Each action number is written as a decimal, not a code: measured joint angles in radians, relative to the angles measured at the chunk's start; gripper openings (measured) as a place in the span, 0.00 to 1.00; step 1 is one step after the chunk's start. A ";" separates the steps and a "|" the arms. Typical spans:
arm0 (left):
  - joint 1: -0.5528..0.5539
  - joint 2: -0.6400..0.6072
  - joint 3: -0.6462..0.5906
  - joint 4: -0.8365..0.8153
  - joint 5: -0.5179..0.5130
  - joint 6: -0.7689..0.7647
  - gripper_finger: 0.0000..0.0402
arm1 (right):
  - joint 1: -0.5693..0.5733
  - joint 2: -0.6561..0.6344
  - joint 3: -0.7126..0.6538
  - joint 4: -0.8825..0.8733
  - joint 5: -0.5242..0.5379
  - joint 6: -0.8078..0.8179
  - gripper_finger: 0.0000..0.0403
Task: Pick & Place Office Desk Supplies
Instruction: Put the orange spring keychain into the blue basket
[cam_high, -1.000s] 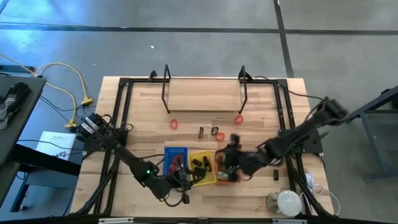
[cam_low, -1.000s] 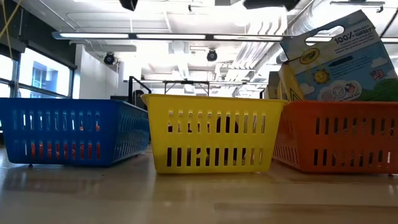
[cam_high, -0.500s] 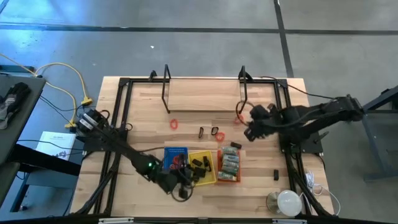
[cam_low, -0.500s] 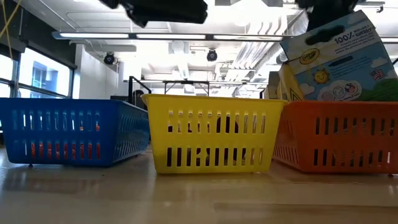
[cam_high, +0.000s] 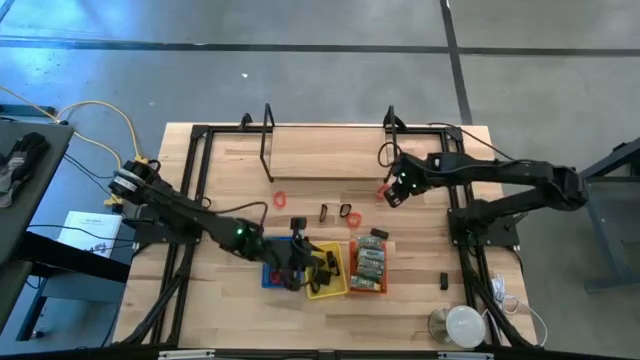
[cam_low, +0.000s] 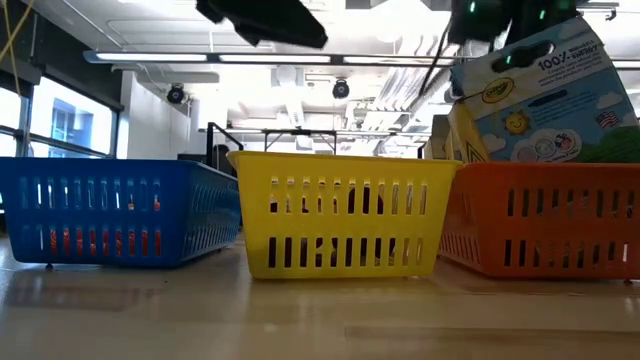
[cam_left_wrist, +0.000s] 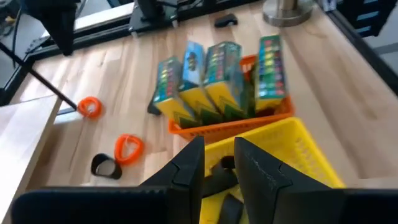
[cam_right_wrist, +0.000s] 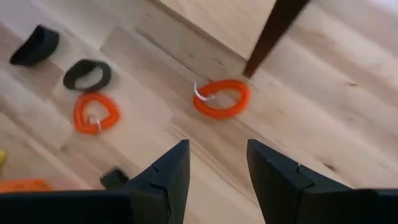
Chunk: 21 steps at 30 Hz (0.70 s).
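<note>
My right gripper (cam_high: 393, 191) (cam_right_wrist: 216, 165) hovers open just short of a red band loop (cam_right_wrist: 221, 98) (cam_high: 383, 190) that lies flat on the wood beside a rack post. Further along lie a second red loop (cam_right_wrist: 95, 112), a black loop (cam_right_wrist: 87, 74) and a black clip (cam_right_wrist: 36, 45). My left gripper (cam_high: 300, 258) (cam_left_wrist: 219, 167) is open above the yellow tray (cam_left_wrist: 292, 146), which holds black clips (cam_left_wrist: 219, 185). The blue tray (cam_high: 279, 247) holds red loops. A lone red loop (cam_high: 281, 199) lies toward the far left.
The orange tray (cam_left_wrist: 245, 121) (cam_low: 545, 215) holds upright crayon boxes (cam_left_wrist: 217, 71). A black wire rack (cam_high: 330, 150) stands at the far edge. A round white object (cam_high: 463, 323) and a small black piece (cam_high: 444, 281) sit at the near right. Bare wood lies around the loops.
My right gripper has left the orange tray and travelled toward the far edge, ending by the red loop at the rack post. My left gripper has moved from the table's near edge toward the far edge, and now hangs over the blue and yellow trays.
</note>
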 joint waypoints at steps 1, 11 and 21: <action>0.011 0.001 0.000 0.000 0.002 0.000 0.20 | -0.025 0.001 -0.030 0.041 -0.019 -0.004 0.36; 0.068 0.001 0.000 0.009 0.004 0.025 0.20 | -0.107 0.056 -0.164 0.210 -0.044 -0.003 0.36; 0.051 0.001 0.000 -0.065 0.004 0.082 0.20 | -0.099 0.168 -0.190 0.300 0.029 -0.009 0.46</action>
